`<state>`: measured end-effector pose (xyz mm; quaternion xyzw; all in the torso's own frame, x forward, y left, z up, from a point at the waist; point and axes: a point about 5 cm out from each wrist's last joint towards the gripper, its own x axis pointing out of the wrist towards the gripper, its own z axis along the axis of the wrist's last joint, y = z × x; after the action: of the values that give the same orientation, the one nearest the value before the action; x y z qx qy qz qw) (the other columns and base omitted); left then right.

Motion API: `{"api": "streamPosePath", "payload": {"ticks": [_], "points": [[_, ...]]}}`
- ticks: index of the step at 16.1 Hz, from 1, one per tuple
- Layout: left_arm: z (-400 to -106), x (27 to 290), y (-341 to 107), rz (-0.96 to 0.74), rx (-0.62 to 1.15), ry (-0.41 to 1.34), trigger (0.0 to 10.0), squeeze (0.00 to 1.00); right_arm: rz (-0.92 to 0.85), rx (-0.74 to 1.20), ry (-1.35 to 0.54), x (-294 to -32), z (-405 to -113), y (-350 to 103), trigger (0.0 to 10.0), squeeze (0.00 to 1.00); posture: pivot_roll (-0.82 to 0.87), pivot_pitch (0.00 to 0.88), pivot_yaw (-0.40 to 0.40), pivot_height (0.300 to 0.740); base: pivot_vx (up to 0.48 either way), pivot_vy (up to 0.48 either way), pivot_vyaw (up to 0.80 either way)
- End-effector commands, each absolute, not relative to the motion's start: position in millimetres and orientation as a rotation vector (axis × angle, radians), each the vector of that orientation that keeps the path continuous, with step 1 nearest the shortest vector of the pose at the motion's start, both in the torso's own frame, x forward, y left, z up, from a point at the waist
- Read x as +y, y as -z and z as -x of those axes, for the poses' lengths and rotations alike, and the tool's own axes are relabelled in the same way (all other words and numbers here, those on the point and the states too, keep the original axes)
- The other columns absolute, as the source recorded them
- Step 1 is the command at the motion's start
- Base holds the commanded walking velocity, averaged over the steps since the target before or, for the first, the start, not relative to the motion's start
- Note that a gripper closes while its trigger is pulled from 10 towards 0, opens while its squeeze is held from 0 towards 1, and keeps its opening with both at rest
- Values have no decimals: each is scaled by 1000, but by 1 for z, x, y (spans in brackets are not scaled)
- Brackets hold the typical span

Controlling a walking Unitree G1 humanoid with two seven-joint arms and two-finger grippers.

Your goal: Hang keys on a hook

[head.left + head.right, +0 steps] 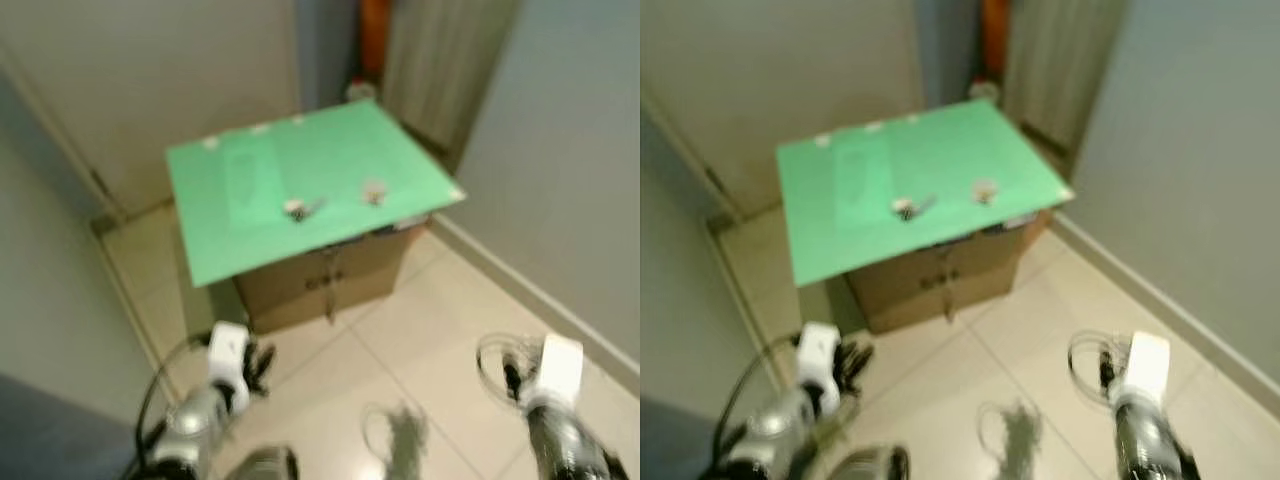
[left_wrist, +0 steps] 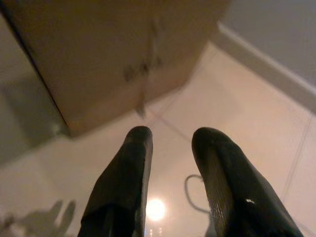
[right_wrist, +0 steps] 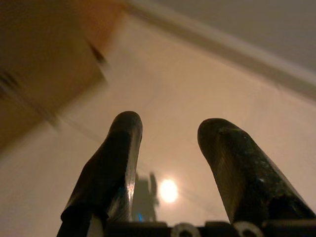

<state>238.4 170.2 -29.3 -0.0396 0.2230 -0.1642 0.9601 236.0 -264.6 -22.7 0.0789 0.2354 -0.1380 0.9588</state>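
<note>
A green board [image 1: 260, 180] is seen laid across a cardboard box [image 1: 320, 280] in a narrow tiled corner, with walls close on three sides. The keys [image 1: 300, 208] lie on the board near its front edge, ahead of and above both grippers; a second small pale item [image 1: 374, 192] rests just to their right. Blur leaves it unclear which of the two is really the key bunch, and its long axis is only loosely read as slanting toward the far right.

The left gripper [image 2: 170, 143] is held low near the box's front left corner, fingers parted and empty, the box face seen just beyond them in its wrist view. The right gripper [image 3: 168, 128] hangs over the floor, well apart from the box, its fingers likewise spread with nothing between them. The left arm is judged the nearer to the keys.

No hook can be made out. The board's front edge overhangs the box and would have to be cleared in any reach upward from below.
</note>
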Motion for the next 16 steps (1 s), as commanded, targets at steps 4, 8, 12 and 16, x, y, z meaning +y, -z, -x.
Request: {"api": "streamPosePath", "payload": {"ticks": [4,8,12,16], "points": [[-270,158,-27,123,142,386,10000,0,-248,70,-73,-236,-285,-45,10000,0,62,118,5,740,433,0,600],[-283,142,-76,143,-38,437,10000,0,-201,-100,-489,-198,-294,-102,10000,0,60,122,1,740,434,0,800],[-280,126,-92,135,-72,488,10000,0,34,12,-471,-185,-304,-94,10000,0,67,124,-3,740,434,0,600],[-268,112,-89,115,-27,546,10000,0,187,141,-608,-158,-292,-73,10000,0,74,136,-4,740,434,0,0]]}}
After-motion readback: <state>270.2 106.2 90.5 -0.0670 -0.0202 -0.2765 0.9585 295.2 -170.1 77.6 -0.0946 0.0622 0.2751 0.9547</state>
